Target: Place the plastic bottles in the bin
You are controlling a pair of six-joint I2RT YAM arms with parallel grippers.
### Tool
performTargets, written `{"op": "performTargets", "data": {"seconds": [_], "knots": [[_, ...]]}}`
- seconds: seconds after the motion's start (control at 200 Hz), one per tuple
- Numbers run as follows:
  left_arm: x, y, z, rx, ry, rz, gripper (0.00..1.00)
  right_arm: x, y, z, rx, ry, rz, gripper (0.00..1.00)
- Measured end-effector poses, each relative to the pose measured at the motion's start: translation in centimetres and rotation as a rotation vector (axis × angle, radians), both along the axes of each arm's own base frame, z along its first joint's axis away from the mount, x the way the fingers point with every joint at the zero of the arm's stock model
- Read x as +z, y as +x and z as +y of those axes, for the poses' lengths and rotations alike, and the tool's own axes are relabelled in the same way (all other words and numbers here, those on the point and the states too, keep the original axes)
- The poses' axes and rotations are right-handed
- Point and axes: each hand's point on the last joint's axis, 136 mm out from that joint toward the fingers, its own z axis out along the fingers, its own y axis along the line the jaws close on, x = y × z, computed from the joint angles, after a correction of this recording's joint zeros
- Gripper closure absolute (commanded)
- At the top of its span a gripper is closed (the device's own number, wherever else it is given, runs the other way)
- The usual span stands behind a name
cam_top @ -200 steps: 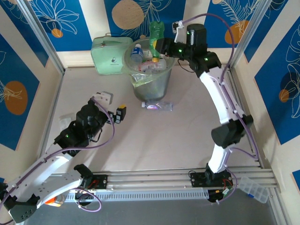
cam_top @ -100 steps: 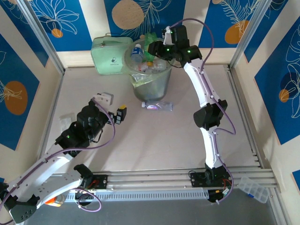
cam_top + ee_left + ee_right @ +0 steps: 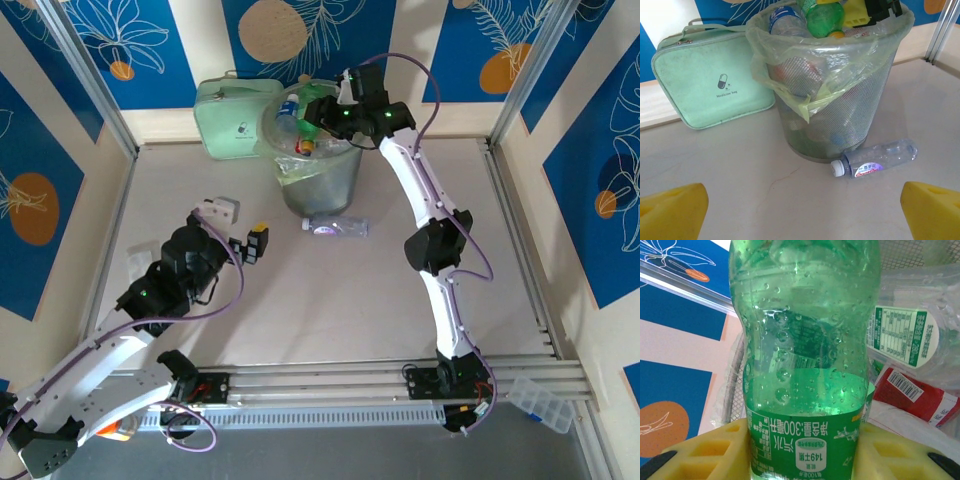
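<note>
The bin, a mesh bucket with a pale green liner, stands at the back of the table and holds several plastic bottles. My right gripper hangs over its rim, shut on a green bottle by the labelled body. That green bottle lies across the top of the pile in the bin. A clear bottle with a white cap lies on the table against the bin's base, clear bottle. My left gripper is open and empty, well short of it, yellow fingertips wide apart.
A pale green zipped case leans against the back wall left of the bin, case. A flat clear packet lies by the left arm. A clear plastic box sits at the front right.
My right arm has swung left and lowered, carrying the green bottle from upright above the bin's right rim down onto the pile inside. The left arm has not moved.
</note>
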Motion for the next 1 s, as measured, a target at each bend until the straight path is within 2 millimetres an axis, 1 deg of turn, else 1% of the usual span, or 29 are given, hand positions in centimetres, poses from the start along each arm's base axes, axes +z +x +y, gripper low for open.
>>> {"op": "performTargets", "data": {"seconds": [0.075,0.165,0.395,0.515,0.61,0.73,0.855,0.93,1.0], "knots": [[0.1,0.0,0.1,0.005,-0.002,-0.005,0.02,-0.3,0.1,0.3,-0.001,0.004,0.008,0.55],[0.4,-0.1,0.3,0.008,-0.007,-0.013,0.02,-0.5,0.1,0.6,-0.004,0.010,0.016,0.50],[0.4,-0.1,0.3,0.010,-0.010,-0.016,0.02,-0.2,0.0,0.3,-0.012,-0.010,0.002,0.33],[0.4,-0.1,0.4,0.016,-0.009,-0.017,0.02,0.0,-0.5,-0.3,-0.015,-0.038,0.003,0.32],[0.5,-0.1,0.5,0.020,-0.008,-0.019,0.02,1.3,-1.1,-1.2,-0.023,-0.048,-0.014,0.32],[0.5,0.0,0.7,0.030,-0.006,-0.022,0.02,4.3,-2.1,-2.7,-0.044,-0.064,-0.079,0.33],[0.7,0.0,0.7,0.033,-0.004,-0.032,0.02,7.4,-3.0,-3.6,-0.053,-0.067,-0.159,0.33],[0.7,0.1,0.8,0.035,0.001,-0.037,0.02,8.2,-2.8,-3.8,-0.057,-0.070,-0.194,0.33],[0.7,0.1,0.8,0.037,0.005,-0.037,0.02,7.8,-2.2,-3.7,-0.061,-0.082,-0.205,0.33]]}}
